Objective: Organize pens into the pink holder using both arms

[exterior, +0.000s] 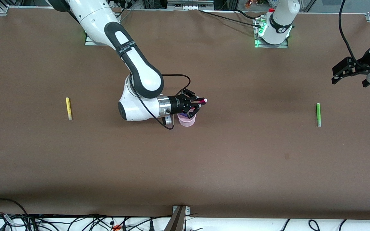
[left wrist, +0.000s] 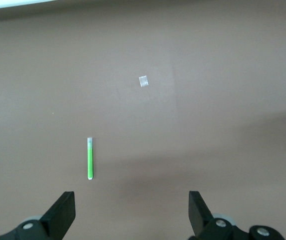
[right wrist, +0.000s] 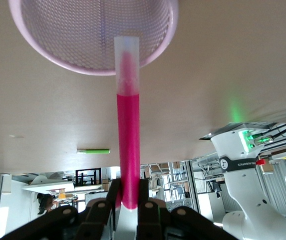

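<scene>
Over the pink holder (exterior: 186, 120) in the middle of the table (exterior: 223, 160), my right pincer (exterior: 195, 105) pinches the magenta pen (exterior: 200, 101) by one end, slanting steeply down with its pale tip past the rim, I judge for tipping it in. The green pen (exterior: 318, 114) and yellow pen (exterior: 68, 108) lie at either end of the table. Above the green one my left pincer (exterior: 340, 73) waits, spread.

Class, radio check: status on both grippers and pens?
Right gripper holds magenta pen over pink holder. Left gripper open, waiting above green pen.
</scene>
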You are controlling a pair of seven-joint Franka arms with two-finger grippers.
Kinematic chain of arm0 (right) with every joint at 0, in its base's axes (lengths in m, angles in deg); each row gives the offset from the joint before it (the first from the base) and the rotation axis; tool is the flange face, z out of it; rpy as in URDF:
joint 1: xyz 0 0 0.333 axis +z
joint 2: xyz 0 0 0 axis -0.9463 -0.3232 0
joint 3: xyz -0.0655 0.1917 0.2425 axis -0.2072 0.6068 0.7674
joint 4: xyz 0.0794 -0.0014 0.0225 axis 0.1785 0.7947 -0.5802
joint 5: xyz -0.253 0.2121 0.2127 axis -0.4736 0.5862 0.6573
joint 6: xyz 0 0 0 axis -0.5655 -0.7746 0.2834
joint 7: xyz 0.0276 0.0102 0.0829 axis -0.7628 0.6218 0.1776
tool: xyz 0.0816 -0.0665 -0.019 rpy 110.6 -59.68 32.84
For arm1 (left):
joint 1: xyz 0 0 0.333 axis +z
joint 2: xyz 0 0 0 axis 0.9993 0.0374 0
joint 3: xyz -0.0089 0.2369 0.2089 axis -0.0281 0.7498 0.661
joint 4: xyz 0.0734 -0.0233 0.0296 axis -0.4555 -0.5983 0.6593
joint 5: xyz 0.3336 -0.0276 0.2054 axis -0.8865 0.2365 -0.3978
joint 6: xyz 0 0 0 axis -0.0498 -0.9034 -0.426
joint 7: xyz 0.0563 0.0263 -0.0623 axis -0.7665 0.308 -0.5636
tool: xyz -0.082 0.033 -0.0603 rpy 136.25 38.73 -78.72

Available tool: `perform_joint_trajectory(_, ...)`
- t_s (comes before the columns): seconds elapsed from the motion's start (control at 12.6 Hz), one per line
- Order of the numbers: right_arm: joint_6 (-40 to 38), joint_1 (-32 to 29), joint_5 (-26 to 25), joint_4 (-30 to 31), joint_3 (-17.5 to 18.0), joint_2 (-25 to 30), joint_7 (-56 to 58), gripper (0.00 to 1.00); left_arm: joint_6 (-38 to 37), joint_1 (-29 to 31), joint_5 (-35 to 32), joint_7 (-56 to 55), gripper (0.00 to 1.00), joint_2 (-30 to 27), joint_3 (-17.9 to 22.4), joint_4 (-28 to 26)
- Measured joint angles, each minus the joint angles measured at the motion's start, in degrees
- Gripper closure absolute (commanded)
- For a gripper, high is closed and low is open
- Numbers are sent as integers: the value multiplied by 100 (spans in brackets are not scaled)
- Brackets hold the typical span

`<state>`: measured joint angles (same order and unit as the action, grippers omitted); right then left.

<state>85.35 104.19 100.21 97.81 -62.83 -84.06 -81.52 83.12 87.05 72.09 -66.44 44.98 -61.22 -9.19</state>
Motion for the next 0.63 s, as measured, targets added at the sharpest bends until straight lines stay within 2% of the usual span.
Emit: perform_joint_trajectory(0.63,-16,-130,480,21,-19,-248,796,100,103,-1,-2,-48,0,-11,6,-130)
